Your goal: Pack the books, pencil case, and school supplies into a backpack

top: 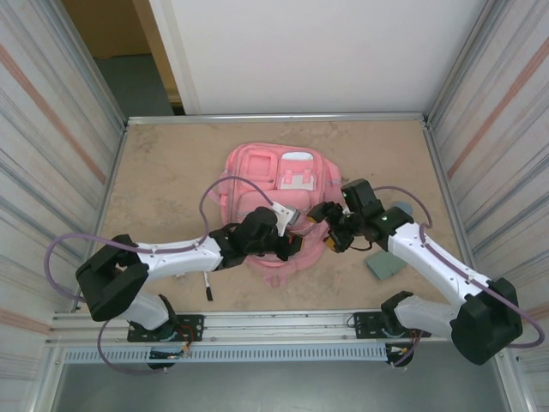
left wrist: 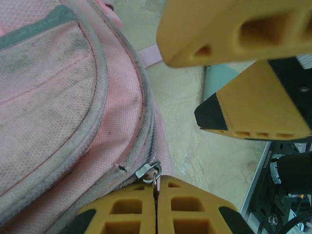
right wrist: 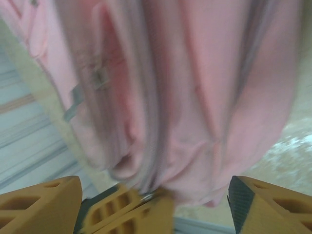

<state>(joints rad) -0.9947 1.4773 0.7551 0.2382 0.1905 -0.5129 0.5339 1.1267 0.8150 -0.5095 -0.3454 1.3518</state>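
Soft pink fabric backpack (top: 273, 184): probably sags, so take by metal zipper pull (left wrist: 149, 170). Pinching it with left tool (left wrist: 156, 189); right tool (right wrist: 156, 197) spread.

**Overhead view of the work table.** A pink backpack (top: 257, 176) lies flat at the centre of the beige table (top: 163, 189), front pockets facing up. The left arm reaches in from the lower left, and the left gripper (top: 290, 246) is at the backpack's near edge. The right arm reaches in from the lower right, with the right gripper (top: 328, 230) at the backpack's near right corner, just beside the left gripper. A grey-green flat piece (top: 383, 267) lies beside the right forearm. A blue-grey pouch (top: 400, 211) shows partly behind the forearm. A slim black pen (top: 208, 290) lies near the left arm.
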